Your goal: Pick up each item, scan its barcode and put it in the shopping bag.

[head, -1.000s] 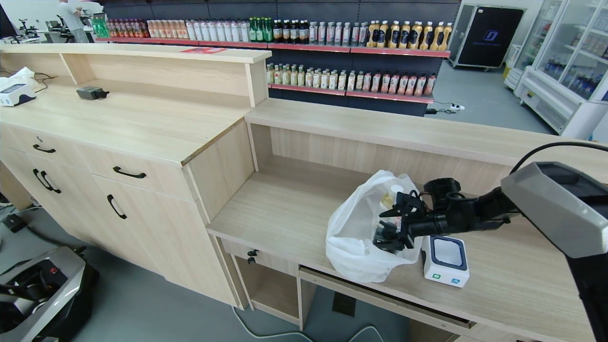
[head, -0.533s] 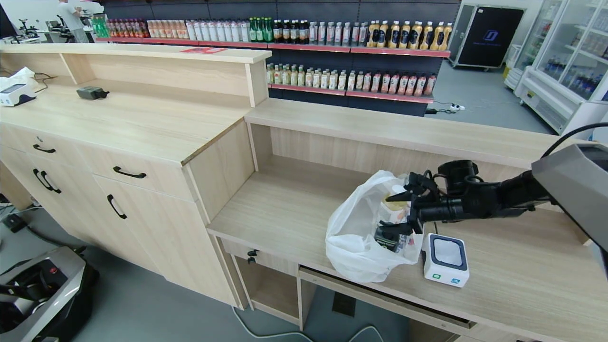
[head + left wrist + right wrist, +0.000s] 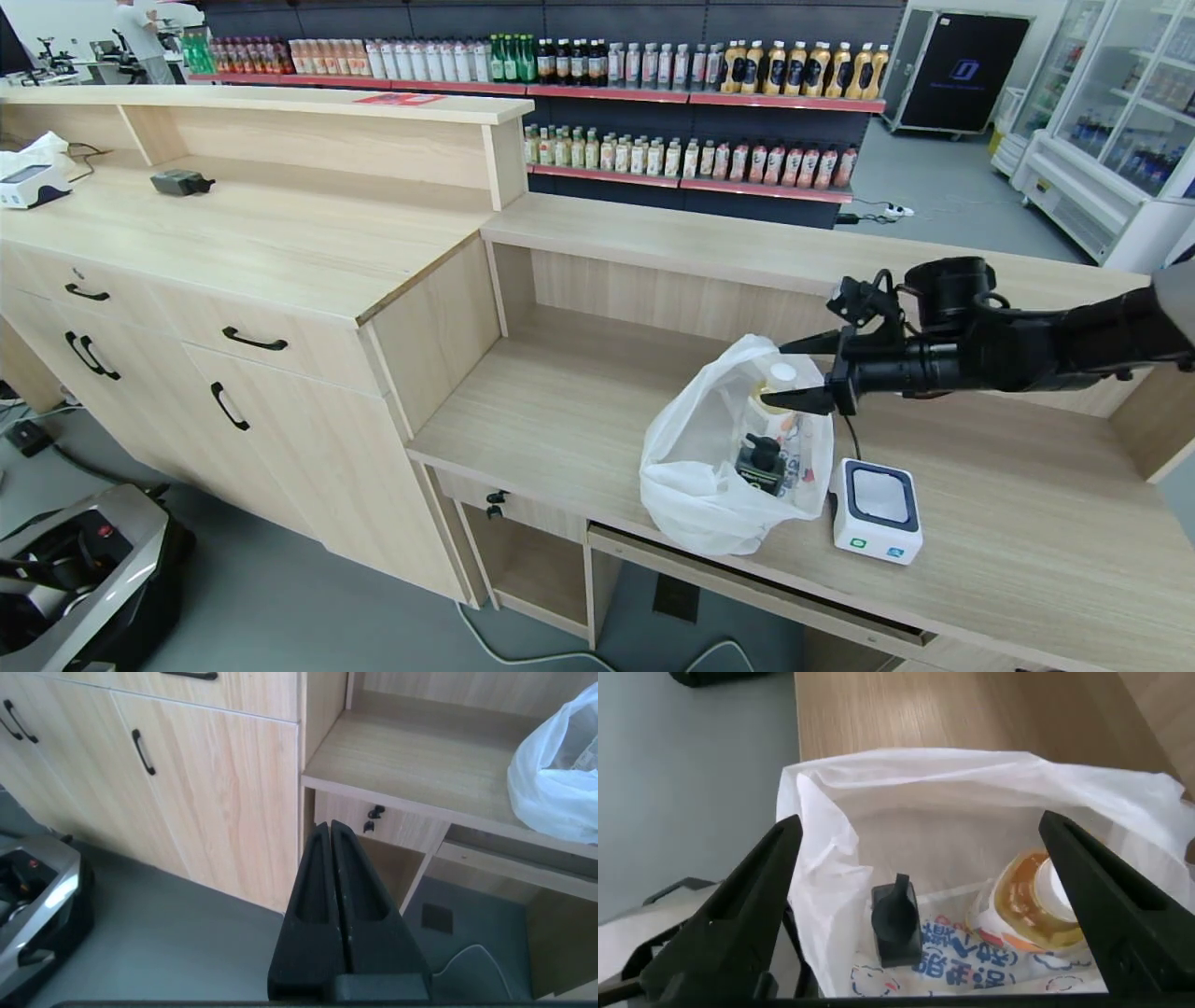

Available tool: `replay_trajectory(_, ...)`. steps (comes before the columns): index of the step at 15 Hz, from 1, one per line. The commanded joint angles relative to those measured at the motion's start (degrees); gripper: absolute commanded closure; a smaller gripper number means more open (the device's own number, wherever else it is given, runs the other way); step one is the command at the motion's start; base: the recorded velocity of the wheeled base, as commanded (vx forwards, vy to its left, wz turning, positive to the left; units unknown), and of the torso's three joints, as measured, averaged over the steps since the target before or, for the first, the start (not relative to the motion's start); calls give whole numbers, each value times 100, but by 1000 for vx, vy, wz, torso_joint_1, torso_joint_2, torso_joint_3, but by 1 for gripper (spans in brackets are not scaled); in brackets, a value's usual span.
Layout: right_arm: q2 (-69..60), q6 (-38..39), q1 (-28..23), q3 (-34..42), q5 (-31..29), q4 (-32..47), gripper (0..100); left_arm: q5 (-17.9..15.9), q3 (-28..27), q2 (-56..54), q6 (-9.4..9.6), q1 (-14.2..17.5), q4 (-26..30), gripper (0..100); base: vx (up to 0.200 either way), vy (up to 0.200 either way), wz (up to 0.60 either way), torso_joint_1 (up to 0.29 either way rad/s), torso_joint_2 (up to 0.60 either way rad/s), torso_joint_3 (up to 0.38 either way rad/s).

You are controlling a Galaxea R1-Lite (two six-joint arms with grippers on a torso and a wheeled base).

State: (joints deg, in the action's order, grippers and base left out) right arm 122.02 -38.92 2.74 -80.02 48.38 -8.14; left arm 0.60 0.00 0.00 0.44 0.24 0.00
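I see the right gripper [image 3: 777, 375] hanging wide apart above the shopping bag [image 3: 691, 467] on the worktop [image 3: 579, 411], left gripper [image 3: 330, 831] pressed together.

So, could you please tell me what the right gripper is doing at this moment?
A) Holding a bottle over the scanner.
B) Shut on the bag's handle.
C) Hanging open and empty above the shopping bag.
C: the right gripper hangs above the shopping bag with its jaws spread and nothing between them, and the dark bottle lies inside the bag.
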Motion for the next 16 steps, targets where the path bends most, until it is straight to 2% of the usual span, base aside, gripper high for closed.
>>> replay_trajectory(1,-1136,34,-204,364,-13,419,0,2,0,0,0,2,0,100,0,0,0,0,0,0)
replay_trajectory(2,-1347,25,-283,417,-13,586,0,2,0,0,0,2,0,100,0,0,0,0,0,0)
replay_trajectory(4,-1927,-10,-793,628,-31,832,0,2,0,0,0,2,0,100,0,0,0,0,0,0)
replay_trajectory(5,-2156,-27,-1057,716,-154,849,0,2,0,0,0,2,0,100,0,0,0,0,0,0)
replay_trajectory(8,-2604,175,-1399,733,-804,849,0,2,0,0,0,2,0,100,0,0,-600,4,5,1)
replay_trajectory(9,-2692,430,-1408,707,-998,806,0,2,0,0,0,2,0,100,0,0,-600,2,-7,2)
replay_trajectory(11,-2991,1467,-1408,751,-1938,612,0,2,0,0,0,2,0,100,0,0,-600,-5,-2,2)
replay_trajectory(13,-3254,1932,-1417,988,-2562,489,0,2,0,0,0,2,0,100,0,0,-600,12,-3,0)
replay_trajectory(14,-3404,2020,-1443,1190,-2747,392,0,2,0,0,0,2,0,100,0,0,-600,-2,2,2)
replay_trajectory(16,-3852,2451,-1540,1973,-2738,-205,0,2,0,0,0,2,0,100,0,0,0,0,0,0)
